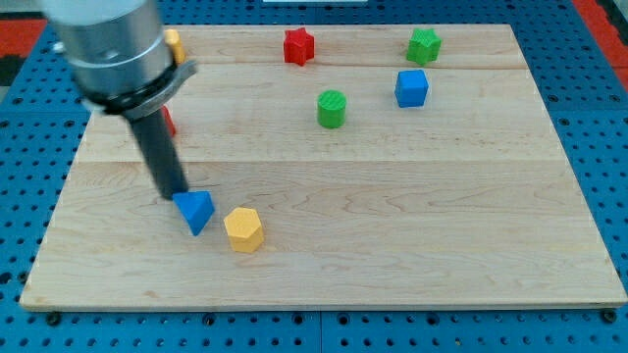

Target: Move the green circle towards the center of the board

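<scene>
**Tip far from the green circle; cluttered route across the board**

There is no hand on this rig to be apart, together or clamped on anything: the arm ends in a plain rod. My tip point(175, 196) sits toward the board's left edge, below mid-height, touching or just beside the blue triangular block point(195, 211). The yellow hexagonal block point(243, 229) lies just beside that, toward the bottom edge.

The green circle point(332, 108) stands upright in the upper half, slightly right of the midline and well apart from my tip. The centre lies just below it, so I judge only a short downward push is needed.

Risks, as I judge them:
- Heading toward the bottom right from here would shove the blue triangle, and possibly the yellow block, ahead of the rod.
- The push must start from the circle's far side, toward the top edge. The red star-like block point(298, 45) stands there, the blue cube point(412, 87) is close on the right, and the green star-like block point(424, 45) is near the top right corner; a wide swing could clip any of them.
- An off-centre contact would let the round block slip sideways off the rod.

A red block point(169, 122) and a yellow one point(175, 42) are partly hidden behind the arm; shapes unclear.

The wooden board point(392, 245) is pale, with its lower right area free. It rests on a blue perforated bench point(608, 147).
</scene>
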Available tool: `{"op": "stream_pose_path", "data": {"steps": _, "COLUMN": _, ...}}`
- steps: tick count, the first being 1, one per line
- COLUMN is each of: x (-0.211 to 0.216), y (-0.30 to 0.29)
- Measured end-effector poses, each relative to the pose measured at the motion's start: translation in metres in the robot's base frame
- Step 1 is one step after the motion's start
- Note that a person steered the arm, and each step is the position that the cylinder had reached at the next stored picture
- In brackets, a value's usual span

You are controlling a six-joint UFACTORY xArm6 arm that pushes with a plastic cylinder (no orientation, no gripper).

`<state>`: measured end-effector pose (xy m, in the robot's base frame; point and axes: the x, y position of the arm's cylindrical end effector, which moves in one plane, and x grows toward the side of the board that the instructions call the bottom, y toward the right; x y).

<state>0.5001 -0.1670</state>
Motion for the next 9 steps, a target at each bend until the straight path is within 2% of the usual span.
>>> {"op": "stream_pose_path", "data": {"steps": 1, "x": -0.011, "y": 0.026}}
{"op": "stream_pose_path", "data": {"steps": 2, "x": -0.007, "y": 0.091}}
{"op": "stream_pose_path", "data": {"steps": 3, "x": 0.012, "y": 0.047}}
{"op": "stream_pose_path", "data": {"steps": 4, "x": 0.008, "y": -0.016}}
{"op": "stream_pose_path", "data": {"steps": 5, "x": 0.008, "y": -0.023}}
{"op": "stream_pose_path", "data": {"steps": 6, "x": -0.022, "y": -0.013}}
{"op": "stream_pose_path", "data": {"steps": 7, "x": -0.085, "y": 0.068}}
{"op": "stream_pose_path", "data": {"steps": 8, "x": -0.115, "y": 0.144}}
{"op": "stream_pose_path", "data": {"steps": 9, "x": -0.171, "y": 0.151}}
